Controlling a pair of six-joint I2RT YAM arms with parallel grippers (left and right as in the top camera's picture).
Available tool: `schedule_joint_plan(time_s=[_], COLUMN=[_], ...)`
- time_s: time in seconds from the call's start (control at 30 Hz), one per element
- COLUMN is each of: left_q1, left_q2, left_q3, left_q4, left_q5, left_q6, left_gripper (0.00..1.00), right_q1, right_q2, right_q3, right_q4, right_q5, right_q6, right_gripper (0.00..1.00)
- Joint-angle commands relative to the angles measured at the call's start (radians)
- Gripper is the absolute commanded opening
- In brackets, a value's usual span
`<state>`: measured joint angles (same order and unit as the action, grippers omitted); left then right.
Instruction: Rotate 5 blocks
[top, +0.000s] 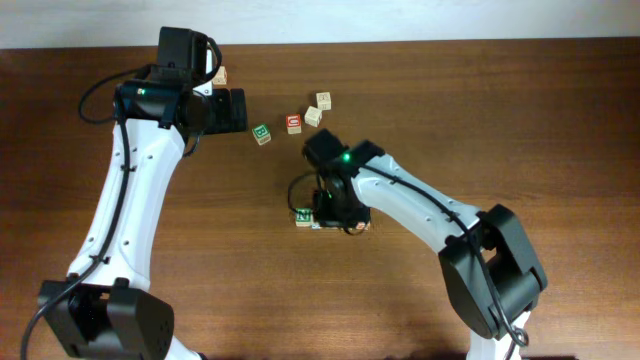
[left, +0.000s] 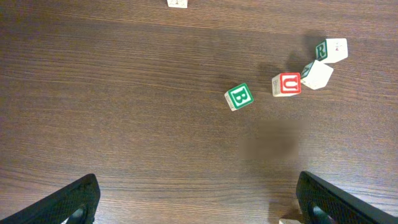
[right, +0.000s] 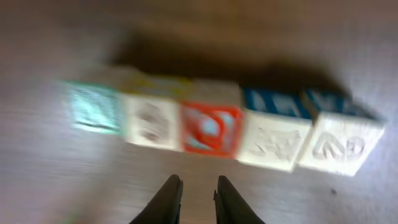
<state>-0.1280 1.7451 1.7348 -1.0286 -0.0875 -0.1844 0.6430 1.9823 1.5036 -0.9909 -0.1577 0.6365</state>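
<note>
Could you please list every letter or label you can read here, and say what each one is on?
"B", green, on the lone cube.
"U", red, on the red-faced cube.
"R", green, on the upper-right cube.
"N", green, on the end block of the five-block row; the row's other markings are too blurred to read.
</note>
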Motion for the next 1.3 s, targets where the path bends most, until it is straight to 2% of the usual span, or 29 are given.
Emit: schedule_joint_plan(time_s=[0.0,0.17,0.33,0.53,1.27], left_q1=[0.000,0.000,0.000,0.000,0.000], left_q2=[0.007,0.007,0.007,0.007,0.007], left_q3=[0.018,0.018,0.018,0.018,0.018], left_q4=[0.002,0.002,0.002,0.002,0.002], left_q5=[-0.014,-0.014,-0.014,-0.014,-0.014], left_q6=[-0.013,-0.013,-0.013,-0.013,-0.013], left_gripper=[0.99,0.99,0.99,0.99,0.99], right_q1=[0.001,0.001,0.004,0.018,0.045], right_q2=[-0.013,0.011,0.061,0.118,0.139], right_q3=[0.083,0.060,0.044,0.044,0.044], right_q4=[0.030,0.194,0.267,0.278,0.276], right_q5=[0.074,0.096,0.083,0.076,0.030], right_q6=[-0.031,-0.031,-0.063,-0.064,-0.064], right_gripper=[0.21,0.20,0.17,0.16,0.17])
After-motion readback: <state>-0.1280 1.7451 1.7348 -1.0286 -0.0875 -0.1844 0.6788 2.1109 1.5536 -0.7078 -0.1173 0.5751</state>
